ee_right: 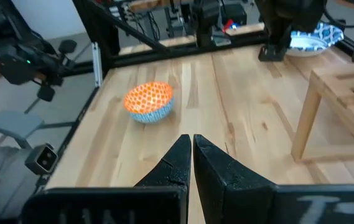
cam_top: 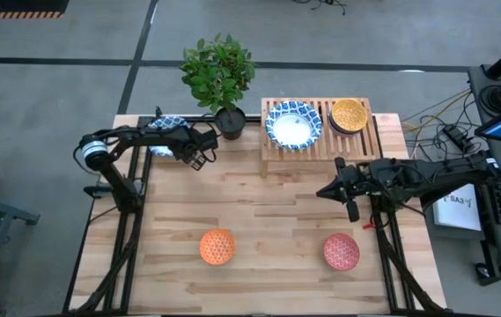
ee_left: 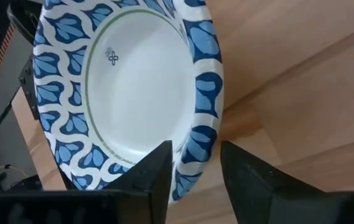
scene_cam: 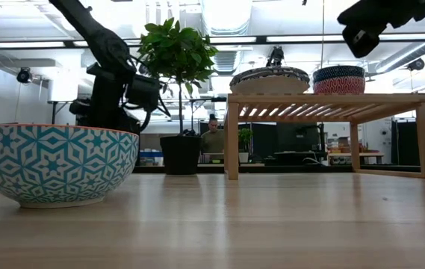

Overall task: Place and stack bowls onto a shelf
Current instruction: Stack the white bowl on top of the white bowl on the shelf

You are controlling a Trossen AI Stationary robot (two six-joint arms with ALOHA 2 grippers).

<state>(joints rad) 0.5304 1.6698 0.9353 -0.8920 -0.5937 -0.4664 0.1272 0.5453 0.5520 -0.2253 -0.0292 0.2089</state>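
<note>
My left gripper (cam_top: 199,151) is at the table's far left, at a blue-and-white bowl (cam_top: 169,132) with a white inside (ee_left: 139,87). My right gripper (cam_top: 334,187) hangs shut and empty in front of the slatted shelf (cam_top: 272,150), above the table. On the shelf stand a blue-and-white bowl (cam_top: 292,125) and a yellow bowl (cam_top: 349,114) on top of a dark patterned one (scene_cam: 339,78). The orange bowl (cam_top: 217,246) and the pink-red bowl (cam_top: 341,251) rest on the table near its front edge. My left gripper is closing on the blue-and-white bowl at its patterned rim (ee_left: 196,146). One finger (ee_left: 155,174) is inside the bowl and the other (ee_left: 245,177) outside, with the rim between them. Whether the bowl's base is still on the table, I cannot tell.
A potted plant (cam_top: 221,75) stands at the far edge between the left gripper and the shelf. The shelf's near leg (ee_right: 307,118) is close to my right gripper. Bare planks lie in the table's middle (cam_top: 268,202). A person (scene_cam: 212,138) sits in the room behind.
</note>
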